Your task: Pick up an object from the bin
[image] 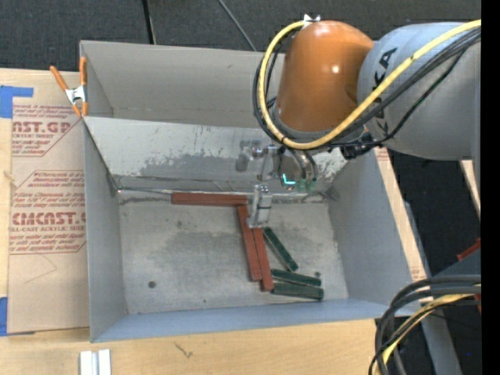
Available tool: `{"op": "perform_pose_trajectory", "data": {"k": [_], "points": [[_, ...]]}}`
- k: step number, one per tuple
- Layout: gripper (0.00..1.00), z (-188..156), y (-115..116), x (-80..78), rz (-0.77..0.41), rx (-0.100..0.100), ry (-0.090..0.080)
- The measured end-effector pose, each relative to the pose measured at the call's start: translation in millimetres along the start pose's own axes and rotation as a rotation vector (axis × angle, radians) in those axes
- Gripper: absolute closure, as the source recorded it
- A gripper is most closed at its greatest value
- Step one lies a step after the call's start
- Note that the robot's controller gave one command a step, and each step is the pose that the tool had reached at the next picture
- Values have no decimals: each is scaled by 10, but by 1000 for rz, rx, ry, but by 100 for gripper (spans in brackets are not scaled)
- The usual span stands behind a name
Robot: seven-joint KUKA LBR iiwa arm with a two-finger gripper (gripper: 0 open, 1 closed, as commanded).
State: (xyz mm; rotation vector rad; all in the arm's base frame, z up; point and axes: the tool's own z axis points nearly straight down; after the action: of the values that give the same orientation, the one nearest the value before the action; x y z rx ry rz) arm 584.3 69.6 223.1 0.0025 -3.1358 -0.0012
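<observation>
My gripper (260, 209) hangs low over the back middle of the bin floor. Its tip is at the corner where a long red-brown stick (207, 199), lying along the back wall, meets two red-brown sticks (256, 255) that run toward the front. I cannot tell if it touches them. Just right of the tip, a dark green stick (279, 250) lies slanted.
More dark green sticks (297, 289) lie crosswise at the front ends of the red-brown pair, near the front right. The arm with its orange cover and looped cables hangs over the bin's back right. The bin walls slope inward.
</observation>
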Motion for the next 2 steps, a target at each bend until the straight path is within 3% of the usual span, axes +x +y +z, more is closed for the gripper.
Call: {"op": "perform_pose_trajectory", "data": {"k": [1,2], "points": [[0,-46,-3,-15,1,-1,-8],[0,434,-23,58,48,-1,-15]]}}
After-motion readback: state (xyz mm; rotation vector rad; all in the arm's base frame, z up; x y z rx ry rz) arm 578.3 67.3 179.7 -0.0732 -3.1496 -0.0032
